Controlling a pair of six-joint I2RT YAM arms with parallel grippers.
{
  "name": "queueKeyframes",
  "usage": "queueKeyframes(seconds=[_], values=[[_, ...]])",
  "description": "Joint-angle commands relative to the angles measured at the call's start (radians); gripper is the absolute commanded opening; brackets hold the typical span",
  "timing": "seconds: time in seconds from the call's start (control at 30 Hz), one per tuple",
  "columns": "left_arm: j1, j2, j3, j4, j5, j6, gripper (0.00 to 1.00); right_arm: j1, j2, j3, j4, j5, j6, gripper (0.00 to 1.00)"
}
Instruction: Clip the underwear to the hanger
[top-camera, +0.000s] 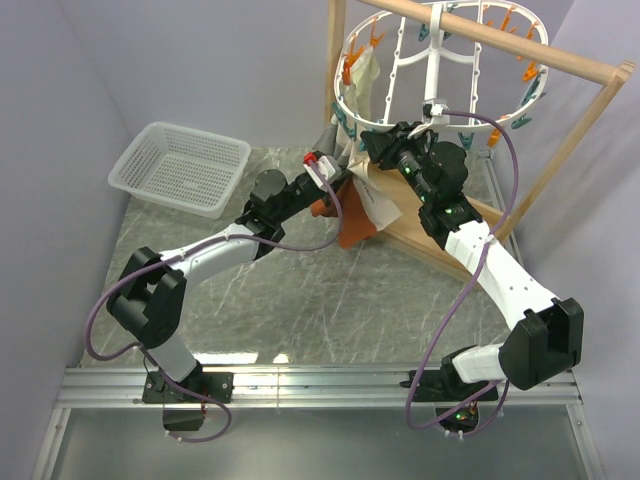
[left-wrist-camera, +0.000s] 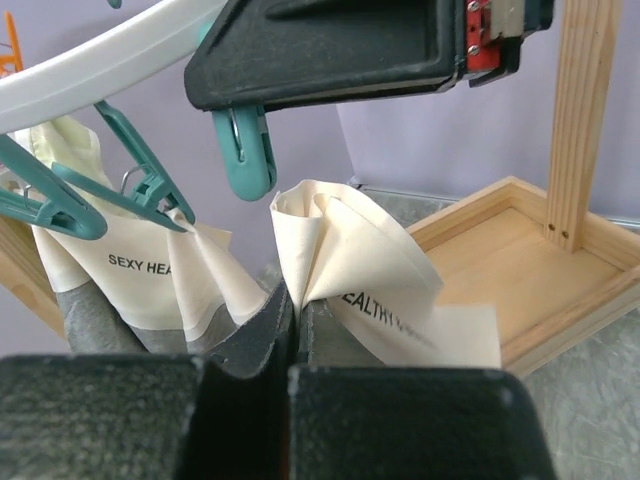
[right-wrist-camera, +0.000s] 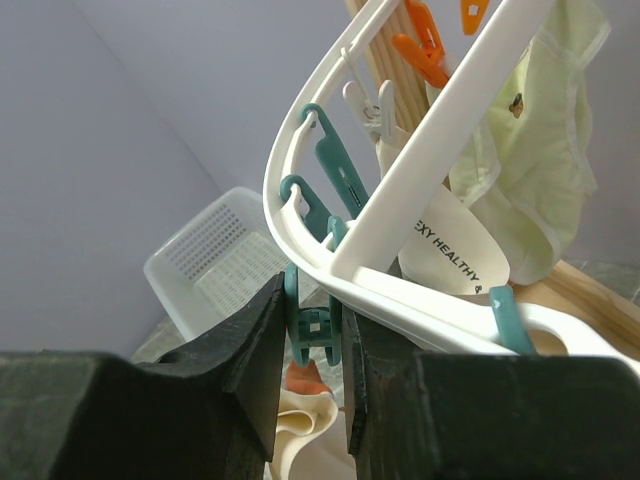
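The left claw (left-wrist-camera: 295, 308) is closed tight on a fold of the underwear (left-wrist-camera: 350, 250). It pinches the cream waistband, which bunches up above the fingertips and shows black printed lettering. From the top external view, the left claw (top-camera: 335, 190) sits below the near rim of the hanger (top-camera: 437, 62). The rust-orange body of the underwear (top-camera: 352, 232) hangs beneath it, its lower tip down near the marbled surface (top-camera: 300, 300).

The right claw (right-wrist-camera: 312, 300) is closed part-way, its two fingers pressed on either side of a teal clothespin (right-wrist-camera: 312, 335). That clothespin dangles from the white ring of the hanger (right-wrist-camera: 420, 170). In the left wrist view, the same teal clothespin (left-wrist-camera: 245, 150) hangs just above and slightly left of the raised waistband fold, close to it but not touching. In that view, another teal clothespin (left-wrist-camera: 140, 175) to the left meets a second stretch of the waistband. Whether it actually grips the fabric cannot be told.

The hanger hangs from the rod of a wooden frame (top-camera: 520, 50), ringed with orange and teal pins. A pale cream cloth (right-wrist-camera: 530, 170) is already pinned on it. A white plastic basket (top-camera: 180, 168) stands on the surface, well apart to the left.
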Motion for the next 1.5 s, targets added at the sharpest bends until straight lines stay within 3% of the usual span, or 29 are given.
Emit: queueKeyframes(seconds=[0.0,1.47], values=[[0.015,0.021,0.045,0.070,0.063,-0.041,0.00,-0.007,-0.022,0.022,0.044,-0.044,0.020,0.00],[0.061,0.136,0.178,0.031,0.134,-0.106,0.00,-0.016,-0.002,0.052,0.038,-0.104,0.042,0.00]])
